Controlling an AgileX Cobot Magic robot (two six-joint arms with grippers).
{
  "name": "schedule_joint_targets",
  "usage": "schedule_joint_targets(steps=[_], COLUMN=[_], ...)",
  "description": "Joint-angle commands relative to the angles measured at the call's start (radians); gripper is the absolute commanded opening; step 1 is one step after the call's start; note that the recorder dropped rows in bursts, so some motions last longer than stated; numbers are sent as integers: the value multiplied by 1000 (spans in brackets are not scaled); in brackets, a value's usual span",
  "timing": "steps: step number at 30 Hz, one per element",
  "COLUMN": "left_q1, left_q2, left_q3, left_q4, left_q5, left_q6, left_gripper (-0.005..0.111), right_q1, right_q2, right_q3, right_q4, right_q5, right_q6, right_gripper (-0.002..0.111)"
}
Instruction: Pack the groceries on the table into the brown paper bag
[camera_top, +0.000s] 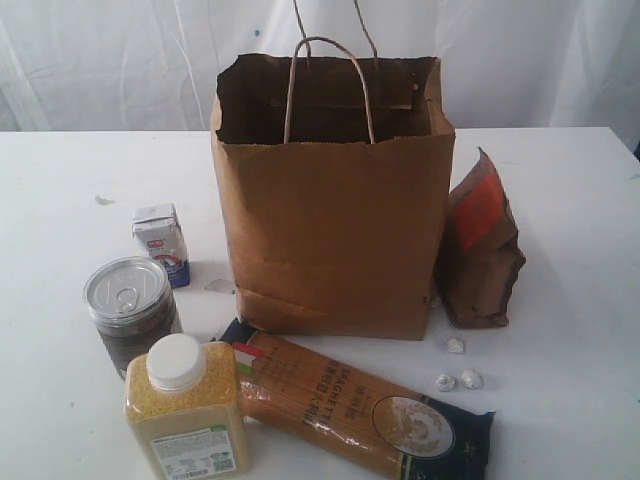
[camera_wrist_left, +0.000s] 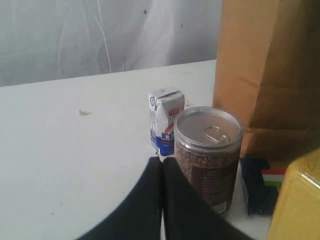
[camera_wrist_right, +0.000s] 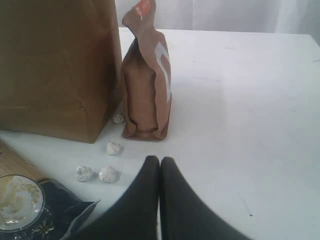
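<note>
**Exterior view — bag (camera_top: 330, 240) and goods on table (camera_top: 580, 300)**

Bag: upright at mid-table, mouth open. Interior dark, contents not to be made out. Rear handle runs off the top of the frame.

Carton (camera_top: 161, 243): upright, left of bag, apart from it.

Tin (camera_top: 131, 310): upright, in front of carton. Its lower right is hidden behind the bottle.

Bottle (camera_top: 187, 415): white cap, nearest the camera. Base cut off by the frame edge; label print too small to read.

Pack (camera_top: 340, 400): flat, slanting in front of bag. Striped end is near the bag's foot and partly behind the bottle; lower edge clipped by the frame.

Pouch (camera_top: 482, 245): upright, just beside bag's right side. Whether they touch cannot be told.

Foil balls (camera_top: 456, 346): three on bare table between pouch and pack. Right wrist view shows a fourth at the bag's corner.

Left gripper (camera_wrist_left: 161, 161): fingers pressed together, nothing between them. It sits well short of the tin and hides part of the tin's lower left. In this view the bottle is only a blurred yellow corner.

Right gripper (camera_wrist_right: 160, 160): fingers pressed together, empty, well away from the pouch. Here the bag is cut off at the top, and the pack shows only the end with the round picture.
</note>
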Motion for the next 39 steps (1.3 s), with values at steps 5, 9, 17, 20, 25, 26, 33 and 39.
schedule_joint_targets(steps=[5,9,17,20,25,26,33,39], left_q1=[3,3,3,3,3,3,3,3], left_q2=[-5,-5,-5,-5,-5,-5,-5,-5], left_q3=[3,3,3,3,3,3,3,3], left_q4=[0,0,0,-32,-80,-80,-80,-78], left_q5=[-36,-36,-40,-110,-311,-367,-695,-667], left_q6=[0,0,22,-12,-284,-305,-317,-317], left_gripper=[0,0,0,0,0,0,0,0], right_q1=[-3,-3,-3,-3,-3,-3,-3,-3], right_q2=[-6,-6,-6,-6,-6,-6,-6,-6], right_q3=[2,2,2,2,2,2,2,2], right_q4=[-2,-2,-2,-2,-2,-2,-2,-2], right_q5=[-8,-8,-8,-8,-8,-8,-8,-8], right_q6=[-9,-9,-9,-9,-9,-9,-9,-9], right_gripper=[0,0,0,0,0,0,0,0])
